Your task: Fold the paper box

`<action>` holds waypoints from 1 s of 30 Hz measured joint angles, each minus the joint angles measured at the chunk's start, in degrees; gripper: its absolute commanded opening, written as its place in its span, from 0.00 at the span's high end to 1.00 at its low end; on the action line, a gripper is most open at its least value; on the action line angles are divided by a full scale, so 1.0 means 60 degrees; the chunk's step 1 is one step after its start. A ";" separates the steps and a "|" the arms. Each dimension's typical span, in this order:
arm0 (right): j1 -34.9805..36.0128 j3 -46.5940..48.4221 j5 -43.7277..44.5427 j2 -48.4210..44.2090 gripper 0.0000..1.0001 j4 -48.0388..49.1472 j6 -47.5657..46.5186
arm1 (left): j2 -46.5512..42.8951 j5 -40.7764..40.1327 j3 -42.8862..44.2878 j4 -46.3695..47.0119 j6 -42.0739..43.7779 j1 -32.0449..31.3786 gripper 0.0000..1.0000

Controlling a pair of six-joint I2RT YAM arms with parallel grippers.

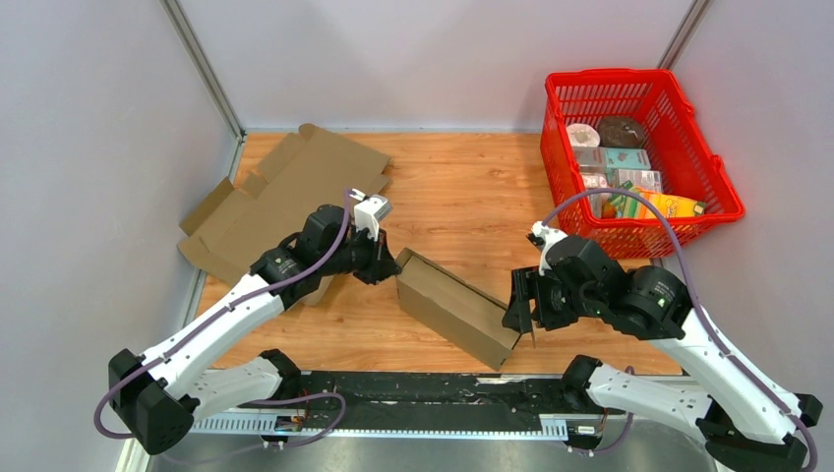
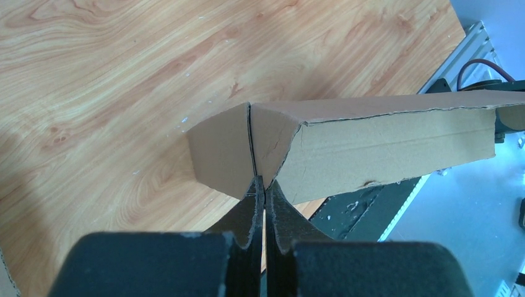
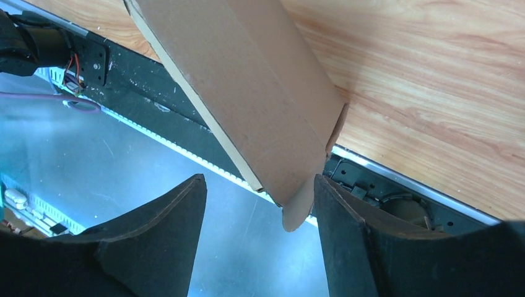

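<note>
The box (image 1: 457,307), long and brown, lies slantwise between my two arms at the near edge of the table (image 1: 462,197). Its right end pokes past the wood, over the black rail. My left claw (image 2: 262,185) is clenched on the top edge of the end flaps, right at the seam where the two meet. My right claw (image 3: 259,185) is released, its fingers standing either side of the other end, with the corner tab just beside one finger. A flat cardboard sheet (image 1: 285,192) lies back left, and a red basket (image 1: 551,147) sits back right.
</note>
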 measured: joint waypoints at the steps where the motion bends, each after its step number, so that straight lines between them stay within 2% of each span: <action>1: 0.0000 -0.0004 -0.0087 0.0044 0.33 0.0007 0.0018 | 0.0011 0.0018 0.0004 0.0004 0.0000 0.0000 1.00; 5: 0.0000 -0.0004 -0.0215 0.0040 0.44 0.0007 0.0040 | 0.0062 0.0076 0.0004 0.0073 -0.0004 0.0000 1.00; 9: 0.0000 -0.0098 -0.0270 0.0040 0.48 -0.0004 0.0058 | 0.0113 0.0113 0.0004 0.0142 -0.0004 0.0000 1.00; 10: 0.0000 -0.0102 -0.0266 0.0051 0.48 -0.0011 0.0022 | 0.0117 0.0117 0.0004 0.0146 -0.0004 0.0000 1.00; 13: 0.0000 -0.0106 -0.0295 0.0055 0.21 -0.0011 -0.0066 | 0.0120 0.0113 0.0004 0.0142 -0.0004 0.0000 1.00; 14: 0.0000 -0.0095 -0.0280 0.0055 0.16 -0.0011 -0.0062 | 0.0120 0.0113 0.0004 0.0142 -0.0004 0.0000 1.00; 21: 0.0000 -0.0291 0.0758 0.0044 0.21 0.0095 -0.0029 | 0.0029 -0.0062 -0.0044 0.0146 -0.0255 -0.0029 1.00; 25: 0.0000 -0.1333 0.0736 -0.0160 0.20 0.0069 0.0280 | -0.0466 -0.0550 -0.0492 0.0328 -0.0867 -0.0127 1.00; 30: 0.0000 -0.2073 0.0397 -0.0543 0.23 0.0382 0.0794 | -0.1392 -0.1279 -0.1231 0.0623 -0.1741 -0.0357 1.00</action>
